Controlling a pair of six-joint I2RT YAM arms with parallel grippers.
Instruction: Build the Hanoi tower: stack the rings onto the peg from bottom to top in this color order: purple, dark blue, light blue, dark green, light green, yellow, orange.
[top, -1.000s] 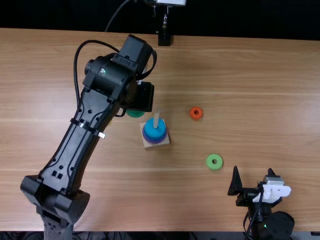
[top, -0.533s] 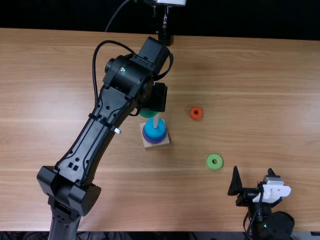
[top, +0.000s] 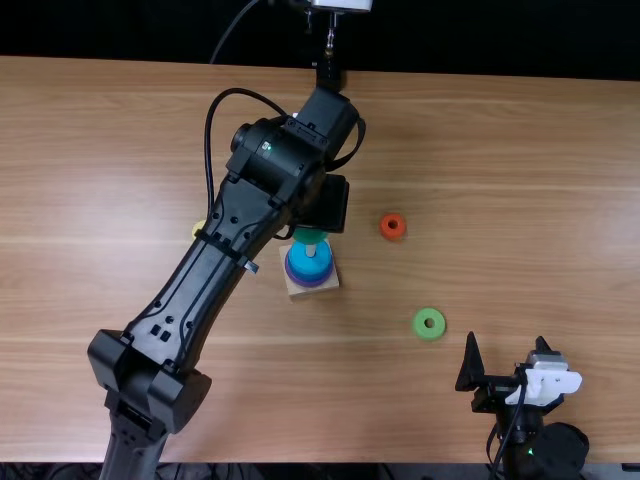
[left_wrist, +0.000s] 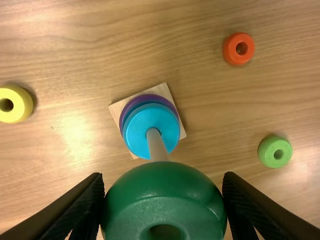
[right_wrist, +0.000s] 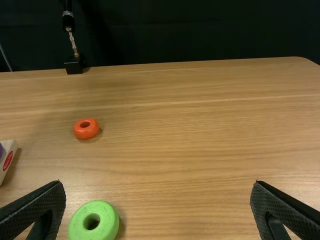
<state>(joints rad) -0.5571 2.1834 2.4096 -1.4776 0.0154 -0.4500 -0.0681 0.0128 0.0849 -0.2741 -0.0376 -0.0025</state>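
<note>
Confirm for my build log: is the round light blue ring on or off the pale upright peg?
On: the peg rises through the light blue ring's centre.

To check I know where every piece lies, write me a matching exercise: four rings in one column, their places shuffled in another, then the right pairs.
Things:
1. light green ring
2. dark green, rounded ring
3. yellow ring
4. light blue ring

Places:
A. on the pale peg, uppermost of the rings stacked at its base
B. on the wooden table, left of the peg in the top view
C. between the left gripper's fingers
D. on the table, the ring nearest the right gripper

Pairs: 1-D, 2-C, 3-B, 4-A
</note>
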